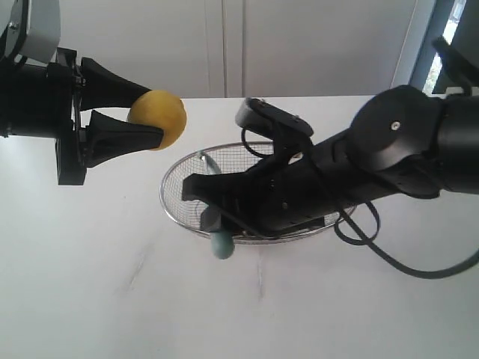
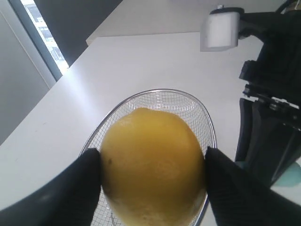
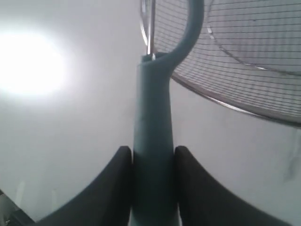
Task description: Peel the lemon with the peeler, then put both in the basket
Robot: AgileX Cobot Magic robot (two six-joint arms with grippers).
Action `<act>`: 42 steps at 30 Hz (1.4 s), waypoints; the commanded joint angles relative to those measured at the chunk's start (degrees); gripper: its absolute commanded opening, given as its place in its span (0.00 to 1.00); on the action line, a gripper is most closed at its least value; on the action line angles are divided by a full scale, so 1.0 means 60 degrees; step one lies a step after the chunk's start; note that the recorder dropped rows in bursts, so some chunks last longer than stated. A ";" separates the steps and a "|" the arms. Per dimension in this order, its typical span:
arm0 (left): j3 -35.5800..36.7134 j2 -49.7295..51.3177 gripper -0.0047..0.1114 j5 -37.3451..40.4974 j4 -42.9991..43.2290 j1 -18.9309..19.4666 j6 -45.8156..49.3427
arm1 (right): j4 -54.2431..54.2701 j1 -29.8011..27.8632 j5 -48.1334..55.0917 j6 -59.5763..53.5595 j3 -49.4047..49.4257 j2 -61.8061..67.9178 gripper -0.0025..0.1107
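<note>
My left gripper holds the yellow lemon in the air at upper left, above and left of the wire basket. The left wrist view has the lemon pressed between both black fingers, with the basket beneath. My right gripper reaches across the basket and is shut on the teal peeler; its handle end sticks out below the near rim. In the right wrist view the peeler handle is clamped between the fingers, its hooked head rising beside the basket rim.
A white tabletop lies all round the basket. A cable loops from the right arm over the table at the right. Behind is a pale wall, with a window strip at the far right.
</note>
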 commanded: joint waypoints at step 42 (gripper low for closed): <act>0.0047 -0.0108 0.04 0.0199 -0.0219 -0.0058 0.0122 | -0.0574 0.0026 0.0480 -0.0135 -0.1022 -0.0865 0.02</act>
